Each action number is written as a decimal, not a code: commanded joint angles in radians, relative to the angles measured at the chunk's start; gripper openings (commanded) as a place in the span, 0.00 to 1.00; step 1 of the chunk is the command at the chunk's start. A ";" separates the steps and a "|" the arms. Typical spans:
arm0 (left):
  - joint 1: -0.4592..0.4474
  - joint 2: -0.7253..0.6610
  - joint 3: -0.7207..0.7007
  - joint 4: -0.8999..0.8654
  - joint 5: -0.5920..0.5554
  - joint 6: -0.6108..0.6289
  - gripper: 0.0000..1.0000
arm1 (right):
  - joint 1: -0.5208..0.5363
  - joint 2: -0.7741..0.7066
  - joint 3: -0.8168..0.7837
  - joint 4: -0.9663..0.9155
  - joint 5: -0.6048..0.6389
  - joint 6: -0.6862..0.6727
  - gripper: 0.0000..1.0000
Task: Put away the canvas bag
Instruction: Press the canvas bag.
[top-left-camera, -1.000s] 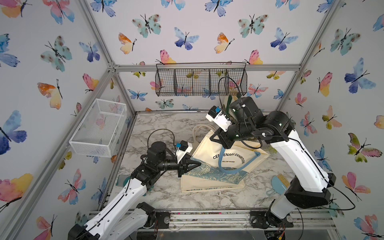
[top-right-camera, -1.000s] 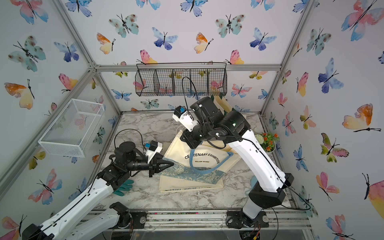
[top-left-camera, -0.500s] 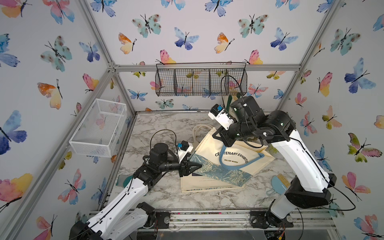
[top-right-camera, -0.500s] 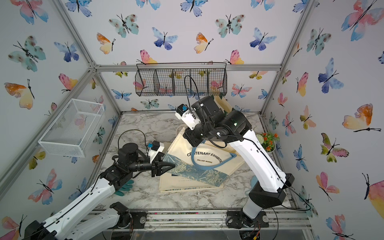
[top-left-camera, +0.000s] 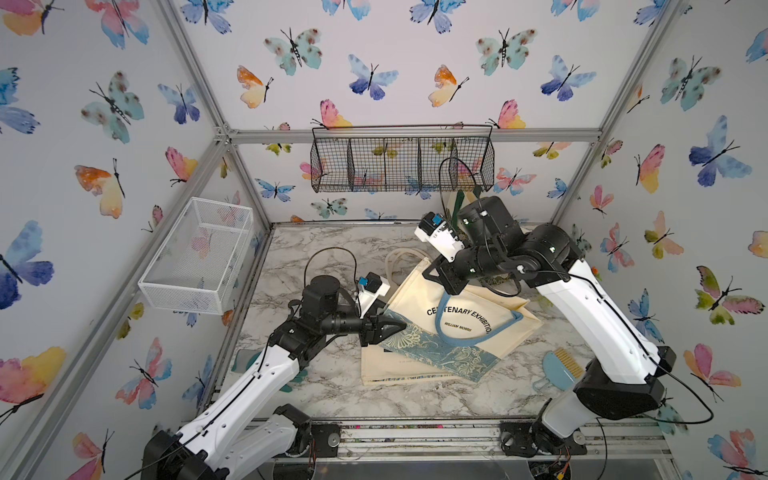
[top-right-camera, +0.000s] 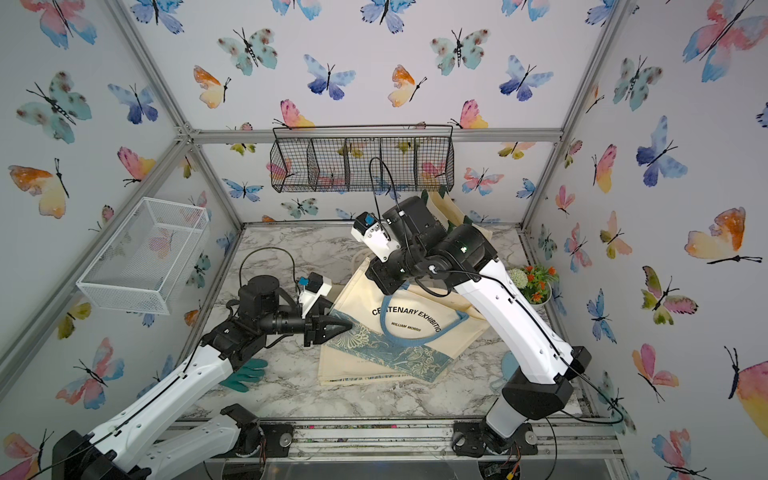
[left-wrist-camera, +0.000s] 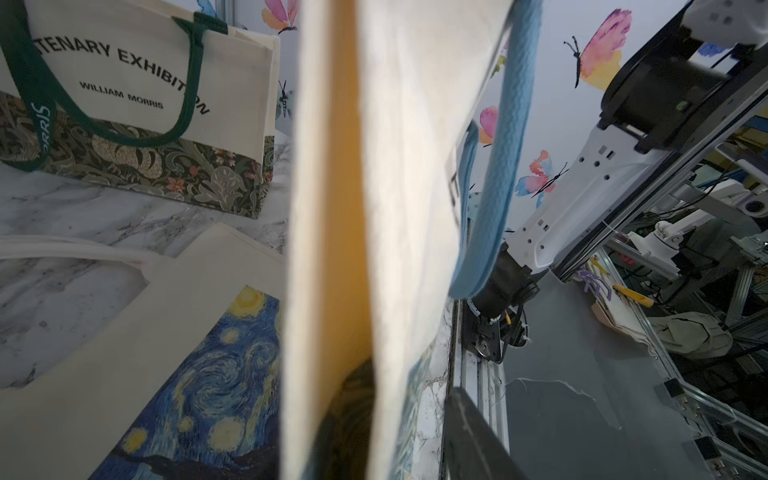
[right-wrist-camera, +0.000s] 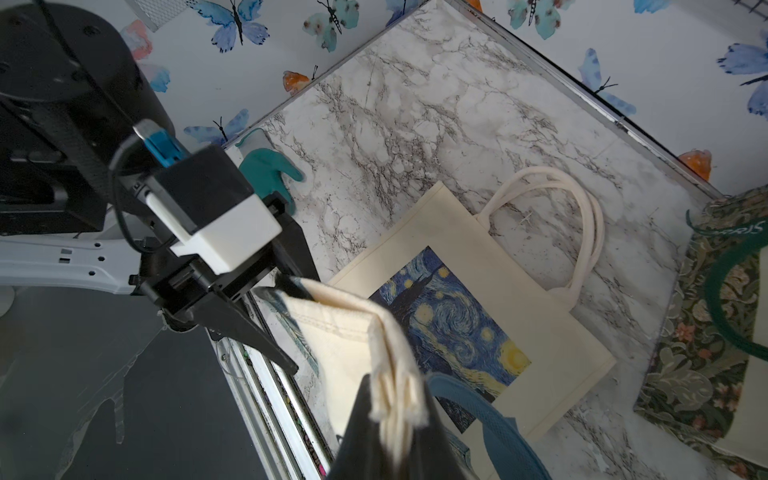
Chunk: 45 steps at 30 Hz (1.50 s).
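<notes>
The canvas bag (top-left-camera: 461, 328) (top-right-camera: 409, 322) is cream with blue handles, a blue floral band and black lettering. It hangs tilted over the marble table. My right gripper (right-wrist-camera: 395, 399) (top-left-camera: 434, 276) is shut on the bag's top edge, with the cloth bunched between its fingers. My left gripper (top-left-camera: 395, 326) (top-right-camera: 343, 326) (left-wrist-camera: 403, 395) is at the bag's lower left corner. Its jaws are open and straddle the bag's side fold (left-wrist-camera: 332, 249). One finger (left-wrist-camera: 473, 436) stands clear of the cloth and the other is half hidden behind it.
A cream bag with a starry-night print (right-wrist-camera: 478, 328) lies flat under the held one. A green-handled bag (left-wrist-camera: 137, 83) leans at the back right. The black wire basket (top-left-camera: 401, 164) hangs on the back wall, a white one (top-left-camera: 199, 257) on the left. A teal glove (top-right-camera: 245, 374) and a blue brush (top-left-camera: 559, 368) lie near the front.
My right gripper has kept hold of the tilted canvas bag. The left gripper slid right onto the bag's lower corner, and its jaws widened.
</notes>
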 joint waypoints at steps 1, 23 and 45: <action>-0.007 0.032 0.080 -0.011 0.083 0.011 0.46 | -0.006 -0.018 -0.054 0.068 -0.057 -0.008 0.04; -0.014 0.061 0.126 -0.059 0.084 0.111 0.00 | -0.006 -0.123 -0.316 0.192 -0.388 -0.074 0.17; -0.013 0.059 0.145 -0.113 0.062 0.154 0.00 | -0.006 -0.300 -0.581 0.213 -0.213 -0.075 0.29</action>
